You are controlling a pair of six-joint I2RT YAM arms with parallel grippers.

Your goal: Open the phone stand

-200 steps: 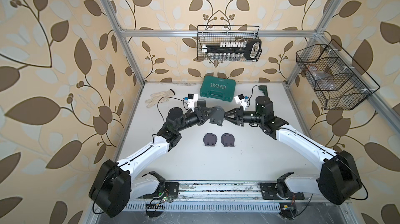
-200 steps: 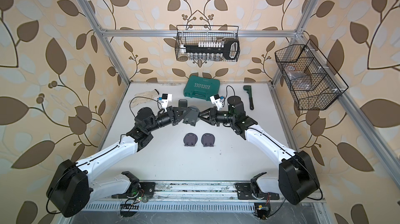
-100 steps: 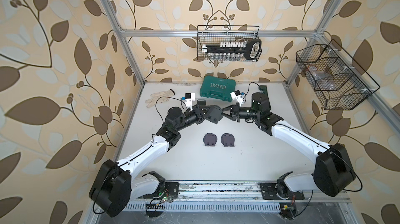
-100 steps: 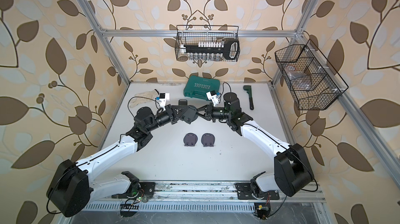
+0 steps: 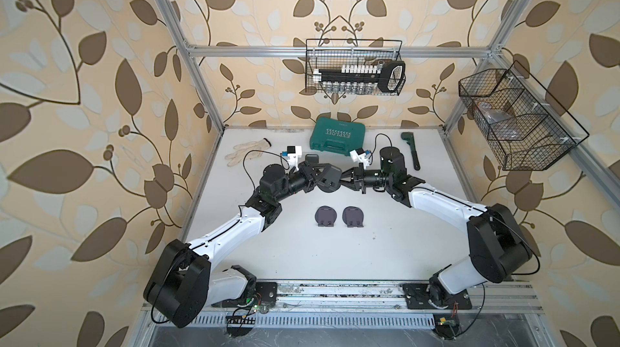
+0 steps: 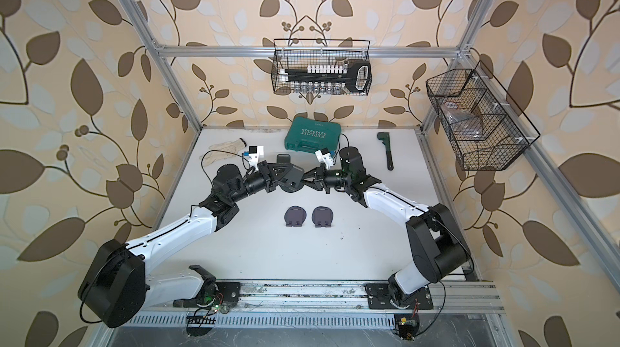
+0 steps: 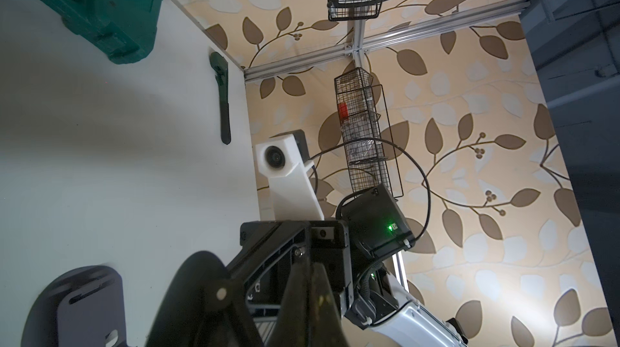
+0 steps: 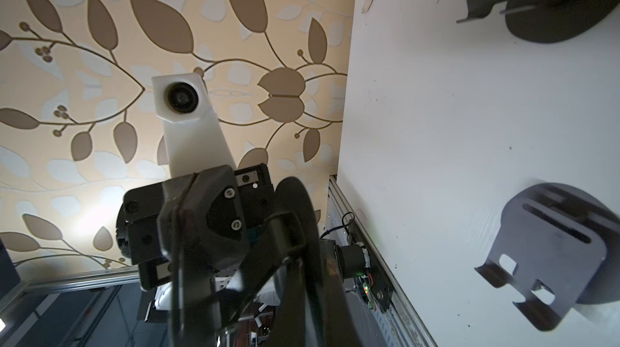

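Observation:
A dark grey phone stand hangs above the table's middle, between both grippers. My left gripper is shut on its thin plate. My right gripper is shut on the rim of its round base. The base stands apart from the plate, joined by a riveted hinge arm. The two sets of jaws face each other closely, and the contact points are partly hidden by the fingers.
Two folded phone stands lie flat nearer the front. Another stand sits behind the left gripper. At the back are a green tool case, a wrench and a glove. Wire baskets hang on the walls.
The right gripper has shut on the stand. Its wrist has moved down and slightly left. The stand has shifted a little left between the grippers.

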